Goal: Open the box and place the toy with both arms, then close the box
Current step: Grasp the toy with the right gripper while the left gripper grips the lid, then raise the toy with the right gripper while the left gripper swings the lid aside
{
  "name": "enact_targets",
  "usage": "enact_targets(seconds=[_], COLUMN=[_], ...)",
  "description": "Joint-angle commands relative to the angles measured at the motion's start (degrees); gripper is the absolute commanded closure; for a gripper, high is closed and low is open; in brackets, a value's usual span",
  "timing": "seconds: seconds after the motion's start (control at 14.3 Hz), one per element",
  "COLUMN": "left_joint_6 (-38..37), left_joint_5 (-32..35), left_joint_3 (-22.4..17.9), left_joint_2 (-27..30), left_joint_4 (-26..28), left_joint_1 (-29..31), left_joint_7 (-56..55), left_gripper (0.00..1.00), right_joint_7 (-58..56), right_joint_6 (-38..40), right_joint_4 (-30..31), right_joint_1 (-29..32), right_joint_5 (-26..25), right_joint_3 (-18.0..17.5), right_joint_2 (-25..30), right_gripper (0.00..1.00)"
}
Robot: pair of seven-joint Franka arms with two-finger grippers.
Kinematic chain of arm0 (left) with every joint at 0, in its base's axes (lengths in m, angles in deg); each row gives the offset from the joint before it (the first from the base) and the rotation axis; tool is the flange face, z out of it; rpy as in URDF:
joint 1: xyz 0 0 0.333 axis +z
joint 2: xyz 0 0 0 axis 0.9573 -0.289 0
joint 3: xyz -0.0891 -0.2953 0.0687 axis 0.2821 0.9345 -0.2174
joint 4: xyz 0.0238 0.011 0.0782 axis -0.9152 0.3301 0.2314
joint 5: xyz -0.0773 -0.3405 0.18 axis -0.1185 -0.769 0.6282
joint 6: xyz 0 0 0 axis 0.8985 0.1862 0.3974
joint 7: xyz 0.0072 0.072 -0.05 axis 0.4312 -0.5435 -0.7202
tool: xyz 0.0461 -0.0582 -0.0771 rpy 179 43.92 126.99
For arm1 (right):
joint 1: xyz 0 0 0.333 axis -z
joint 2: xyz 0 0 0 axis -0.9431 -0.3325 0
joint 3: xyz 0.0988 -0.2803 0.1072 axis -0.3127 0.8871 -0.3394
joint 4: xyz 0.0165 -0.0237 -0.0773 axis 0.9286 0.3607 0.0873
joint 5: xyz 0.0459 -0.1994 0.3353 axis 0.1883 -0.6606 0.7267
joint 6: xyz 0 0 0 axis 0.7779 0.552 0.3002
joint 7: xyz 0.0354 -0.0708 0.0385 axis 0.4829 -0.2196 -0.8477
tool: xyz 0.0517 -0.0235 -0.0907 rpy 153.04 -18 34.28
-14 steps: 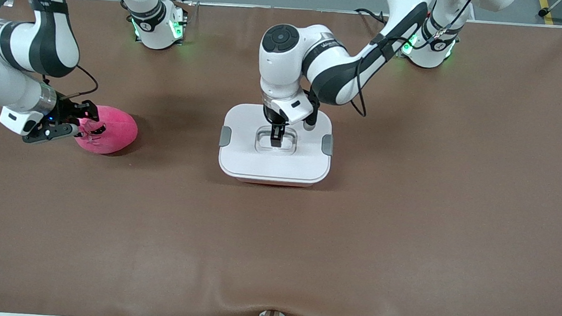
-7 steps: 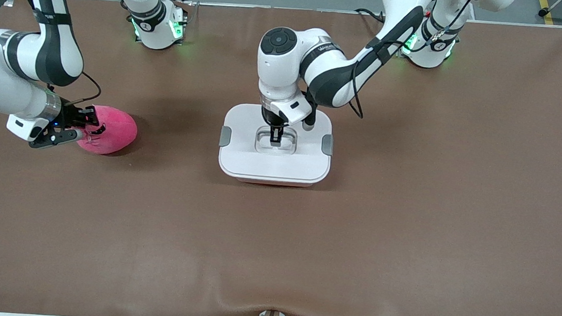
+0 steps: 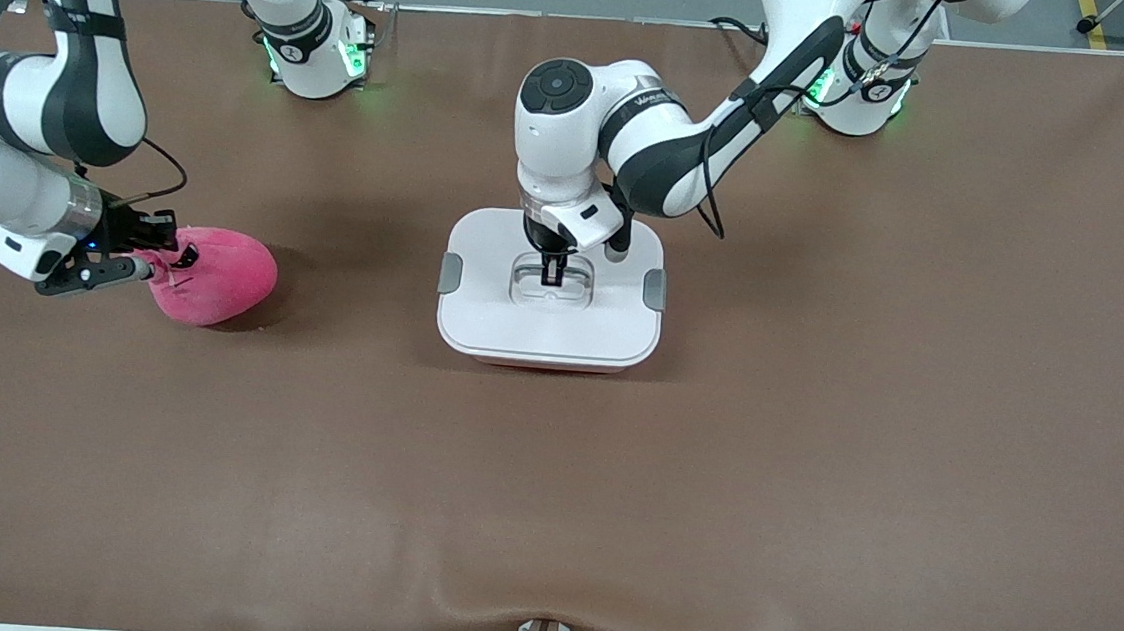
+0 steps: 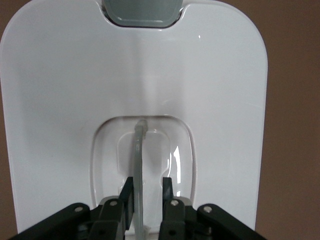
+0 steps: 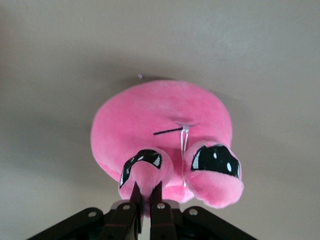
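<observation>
Box: the box (image 3: 551,295) sits mid-table with its white lid (image 4: 75,100) on and seated, a grey clip (image 3: 450,273) at each end; its long axis runs from one arm's end of the table toward the other.

Handle: the clear handle (image 4: 138,165) stands up as a thin strip in the lid's centre recess.

Left gripper: the left gripper (image 3: 552,275) is down in that recess, one finger (image 4: 126,192) on each flank of the strip. The fingers look drawn in close around it, with a small gap showing on one side; I'd guess they are not quite biting yet, but the view there is poor.

Toy: the toy (image 3: 214,275) lies toward the right arm's end of the table, well apart from the box; whether it has cleared the table I cannot tell.

Right gripper: the right gripper (image 3: 147,259) is at the toy's end that faces away from the box, its fingers pinched tight on one small eye-marked bump (image 5: 146,172).

What the next move turns on: the lid comes off straight up, so the strip must sit squarely between the left fingers; the toy must then travel along the table toward the box, and the right arm is plainly the one placed to carry it.
</observation>
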Motion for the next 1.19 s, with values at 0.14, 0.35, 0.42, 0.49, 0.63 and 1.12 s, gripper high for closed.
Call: enact_targets(seconds=[0.14, 0.35, 0.42, 0.49, 0.63, 1.12], left_joint_6=[0.5, 0.5, 0.4, 0.2, 0.0, -3.3], left_joint_5=[1.2, 1.2, 1.2, 1.2, 1.2, 1.2], left_joint_3=[0.1, 0.1, 0.1, 0.1, 0.1, 1.9], left_joint_2=[-0.2, -0.2, -0.2, -0.1, 0.2, 2.9], left_joint_4=[-0.2, -0.2, -0.2, -0.2, -0.2, -0.1], left_joint_1=[-0.2, -0.2, -0.3, -0.7, -0.9, -1.1], left_joint_7=[-0.9, -0.9, -0.9, -0.9, -0.8, 1.1], left_gripper=[0.87, 1.00, 1.00, 1.00, 1.00, 1.00], right_joint_7=[-0.6, -0.7, -0.9, -0.5, -0.4, -1.9], right_joint_6=[3.3, 5.4, 6.2, 7.1, 7.4, 15.0], right_joint_4=[-4.5, -7.3, -8.5, -9.6, -10.4, -15.4], right_joint_1=[0.4, -0.6, -1.0, -1.9, -2.4, -5.8], right_joint_5=[1.5, 1.5, 1.5, 1.5, 1.4, 1.5], right_joint_3=[-0.7, -0.8, -0.9, -0.8, -0.7, -1.3], right_joint_2=[4.7, 4.7, 4.7, 4.7, 4.7, 4.4], right_gripper=[1.00, 1.00, 1.00, 1.00, 1.00, 1.00])
